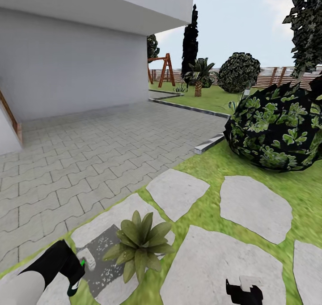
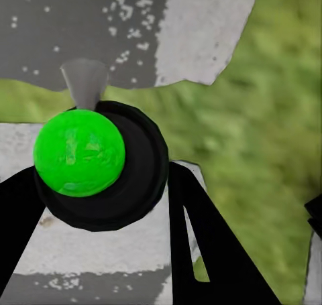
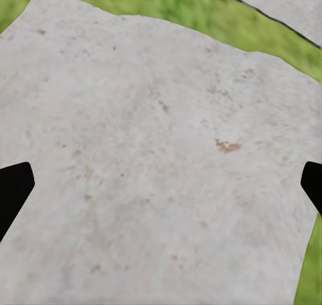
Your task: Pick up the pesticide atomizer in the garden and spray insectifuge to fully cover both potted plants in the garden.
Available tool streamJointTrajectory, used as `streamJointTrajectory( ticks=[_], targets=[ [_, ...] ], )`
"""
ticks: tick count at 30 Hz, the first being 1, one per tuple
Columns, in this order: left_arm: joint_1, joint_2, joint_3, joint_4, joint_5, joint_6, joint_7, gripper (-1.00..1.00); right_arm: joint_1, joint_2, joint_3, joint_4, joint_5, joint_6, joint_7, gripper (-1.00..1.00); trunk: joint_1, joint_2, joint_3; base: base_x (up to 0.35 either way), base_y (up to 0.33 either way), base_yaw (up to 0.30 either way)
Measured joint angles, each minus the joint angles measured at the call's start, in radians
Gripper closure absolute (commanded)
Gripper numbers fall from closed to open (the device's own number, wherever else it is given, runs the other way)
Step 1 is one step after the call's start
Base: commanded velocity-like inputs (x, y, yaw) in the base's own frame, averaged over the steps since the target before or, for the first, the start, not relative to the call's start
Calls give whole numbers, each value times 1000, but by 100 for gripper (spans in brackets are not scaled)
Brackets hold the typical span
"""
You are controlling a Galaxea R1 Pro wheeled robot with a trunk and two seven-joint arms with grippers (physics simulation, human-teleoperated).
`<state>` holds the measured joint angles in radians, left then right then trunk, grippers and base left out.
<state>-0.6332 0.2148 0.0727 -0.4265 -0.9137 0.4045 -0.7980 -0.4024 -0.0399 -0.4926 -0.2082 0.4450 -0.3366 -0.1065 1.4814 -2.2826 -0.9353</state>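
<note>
One potted plant (image 1: 139,242), a low rosette of pointed green leaves, stands on a stepping stone (image 1: 134,206) at the lower left of the head view. Just left of it, my left gripper (image 1: 76,269) is shut on the pesticide atomizer (image 1: 87,258), whose pale head points toward the plant. A dark speckled patch (image 1: 105,262) covers the stone under the plant. In the left wrist view the atomizer (image 2: 87,157) shows a bright green knob, a black round body and a grey nozzle between my black fingers (image 2: 201,238). My right gripper (image 1: 243,290) hangs open over another stone (image 3: 161,137).
A big round ivy-like shrub (image 1: 277,126) stands at the right on the lawn. Grey paving (image 1: 89,148) and a white house wall (image 1: 76,59) lie to the left, bounded by a curb (image 1: 208,144). More stepping stones (image 1: 252,206) lie ahead; a swing frame (image 1: 164,70) and wooden fence (image 1: 268,74) stand far off.
</note>
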Motion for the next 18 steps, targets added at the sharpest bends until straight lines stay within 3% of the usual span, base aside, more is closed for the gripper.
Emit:
streamJointTrajectory(
  ticks=[6, 18],
  targets=[
    [1, -1, 2, 48, 2, -5, 1, 100, 0, 0, 0, 1, 0, 0, 0, -100, 0, 0, 0, 0, 0, 0],
    [-1, 5, 7, 55, 2, -3, 3, 100, 0, 0, 0, 2, 0, 0, 0, -100, 0, 0, 0, 10, 11, 0]
  ],
)
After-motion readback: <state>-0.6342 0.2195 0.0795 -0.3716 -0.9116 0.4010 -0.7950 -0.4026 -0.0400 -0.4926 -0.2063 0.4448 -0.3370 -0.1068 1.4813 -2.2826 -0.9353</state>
